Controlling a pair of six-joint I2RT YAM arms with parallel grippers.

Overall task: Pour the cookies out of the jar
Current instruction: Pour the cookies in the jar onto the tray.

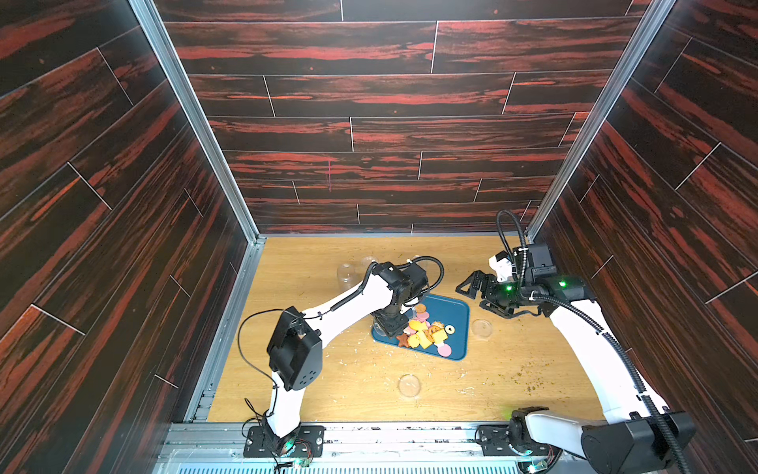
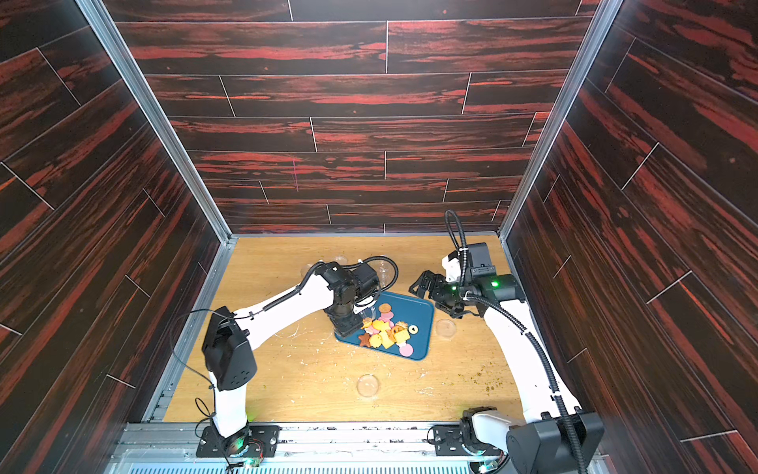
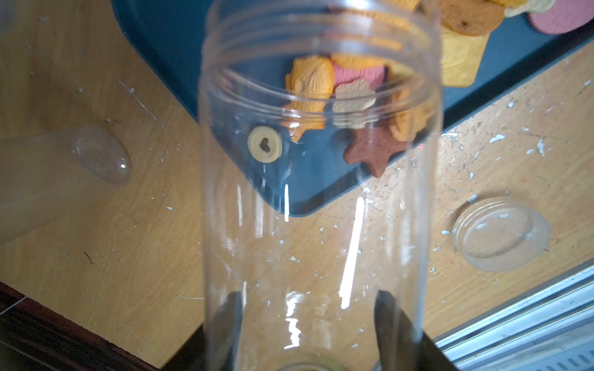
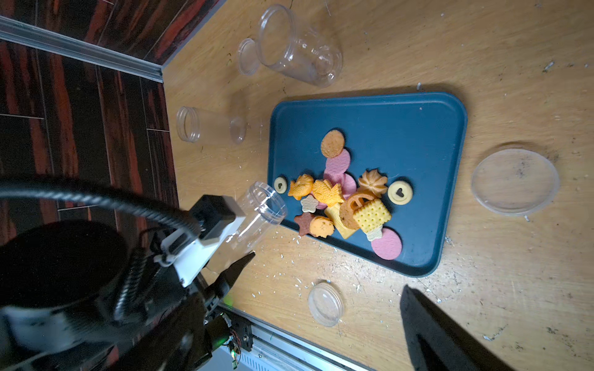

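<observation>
Fingers [image 3: 390,321] of the left gripper [image 3: 308,308] are clamped on the closed end of the jar [image 3: 321,208], one on each side of its clear wall. They hold it tipped, with the open mouth lower than the base and pointing away from them. Just past that mouth is the tray [image 4: 418,128], and the jar's rim hangs over its near edge. The cookies [image 4: 340,199] lie heaped on the tray right in front of the mouth: pink discs, yellow squares, orange fish shapes, and a brown star at the edge nearest these fingers. Every cookie I can make out is on the tray. A pale ring [image 4: 280,184] lies closest to the mouth and shows through the jar's wall in the left wrist view. Across the tray from those fingers, the right gripper [image 1: 476,295] hangs above the table [image 1: 348,390] with its fingers spread wide and nothing between them, well apart from the jar and the cookies. A big lid [image 4: 514,178] lies just beside the tray, near the right fingers. A small lid [image 4: 324,303] lies toward the front rail from the left fingers. Farther back than the left fingers are two more clear jars [image 4: 299,48], and crumbs [image 1: 529,383] are scattered about.
</observation>
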